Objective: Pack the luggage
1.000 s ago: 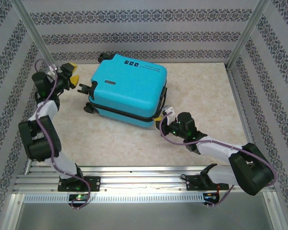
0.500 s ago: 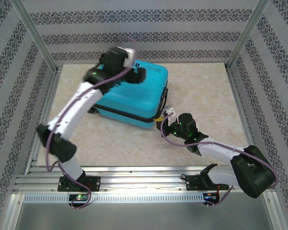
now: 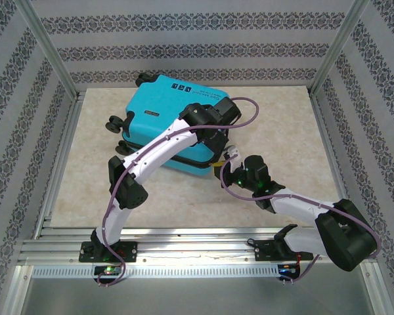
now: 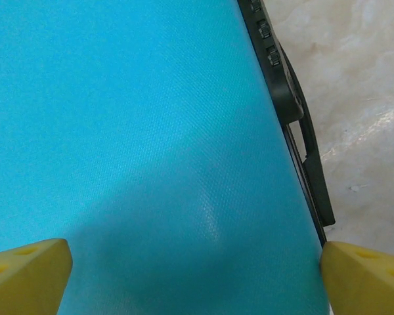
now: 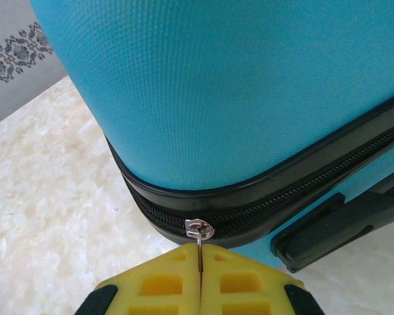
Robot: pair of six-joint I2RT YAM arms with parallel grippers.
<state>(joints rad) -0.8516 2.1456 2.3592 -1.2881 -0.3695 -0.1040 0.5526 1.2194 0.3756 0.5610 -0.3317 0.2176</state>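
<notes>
Pinching silver zipper pull [image 5: 199, 231] in right jaws, left jaws spread empty over turquoise hard-shell suitcase [image 3: 159, 111]; could slip if yanked askew.

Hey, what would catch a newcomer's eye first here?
The turquoise luggage lies flat on the table, toward the far left. The left gripper hangs wide open over it, while the right gripper is shut on the zipper pull at its near corner.

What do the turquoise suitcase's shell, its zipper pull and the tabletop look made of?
Turquoise hard suitcase shell: likely moulded plastic, matte, fine pebbled grain. Small silver zipper pull: metal, by its shine. Beige tabletop: marble-patterned, slightly glossy; stone or laminate, cannot tell.
</notes>
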